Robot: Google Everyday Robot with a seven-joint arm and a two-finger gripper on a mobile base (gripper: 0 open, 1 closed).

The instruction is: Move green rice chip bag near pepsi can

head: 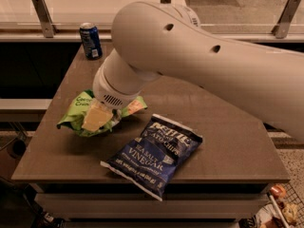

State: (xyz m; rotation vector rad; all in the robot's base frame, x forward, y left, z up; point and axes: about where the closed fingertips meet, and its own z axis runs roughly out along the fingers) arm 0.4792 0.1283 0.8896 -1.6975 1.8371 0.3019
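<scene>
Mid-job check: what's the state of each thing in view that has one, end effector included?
end effector: down over the table's left side, shut on the green rice chip bag.
green rice chip bag: crumpled, gripped, apparently raised slightly off the table.
pepsi can: upright at the far left corner, well apart from the bag.
blue chip bag: lying flat, untouched, one corner overhanging the near edge.
</scene>
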